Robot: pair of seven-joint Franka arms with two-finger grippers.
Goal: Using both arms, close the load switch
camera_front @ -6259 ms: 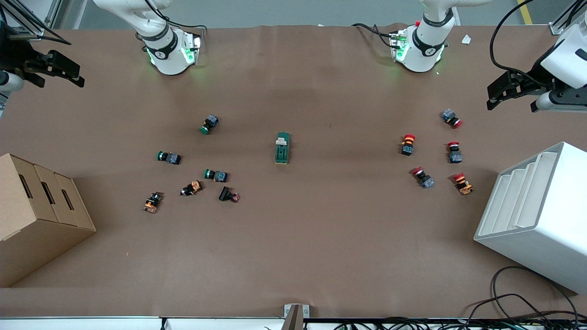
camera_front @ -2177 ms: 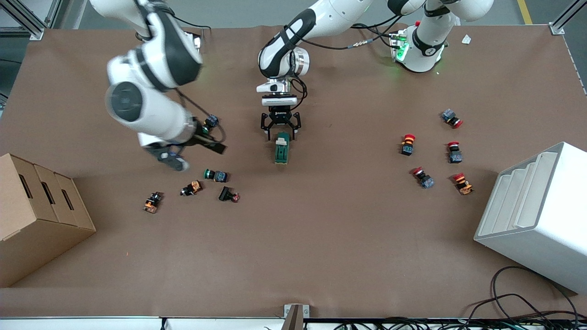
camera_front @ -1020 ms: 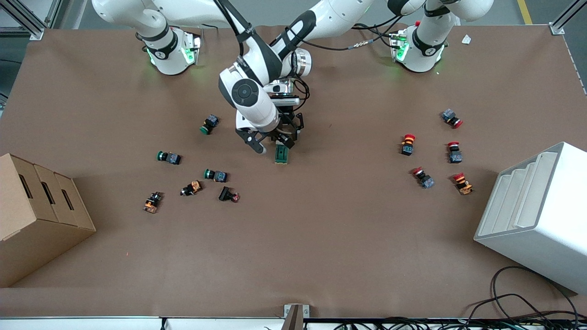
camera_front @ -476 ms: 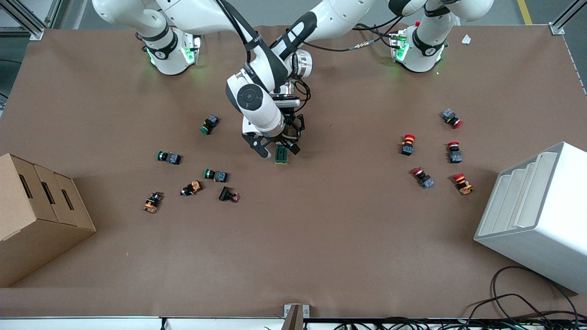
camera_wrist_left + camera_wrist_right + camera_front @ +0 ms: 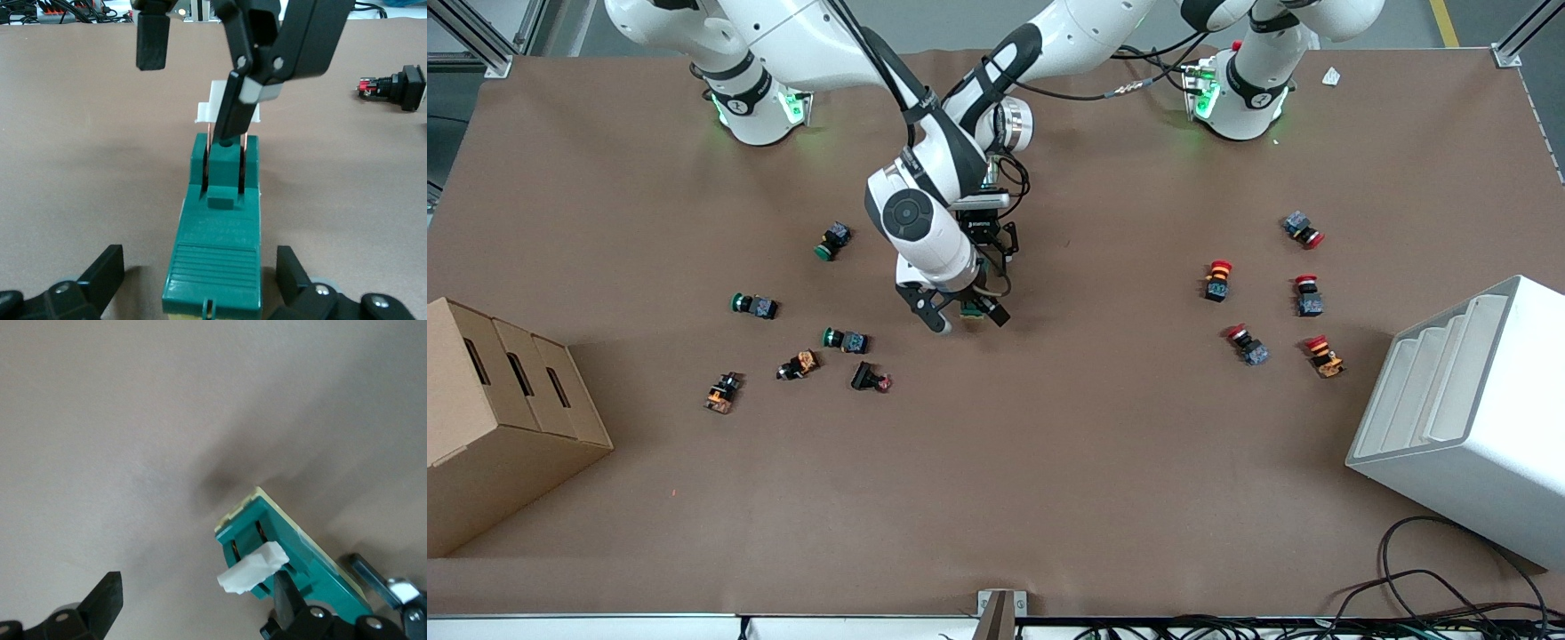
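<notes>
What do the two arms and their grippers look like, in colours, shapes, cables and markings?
Both arms are glossy white, rounded segments with black bands at the joints. The right arm carries a round dark cap with a small circular mark on its wrist joint. Black cables run along the left arm. Each base glows green. The right gripper and left gripper are black, with two blocky fingers and visible screws.

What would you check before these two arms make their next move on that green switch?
1. Left end effector astride the load switch body: ok.
2. Its fingers clamped on the body: not ok, gaps show on both sides.
3. Right end effector with one finger against the white lever: ok.
4. Lever down, switch closed: not ok, it stands raised.
5. Red push button clear of the switch: ok, apart.
</notes>
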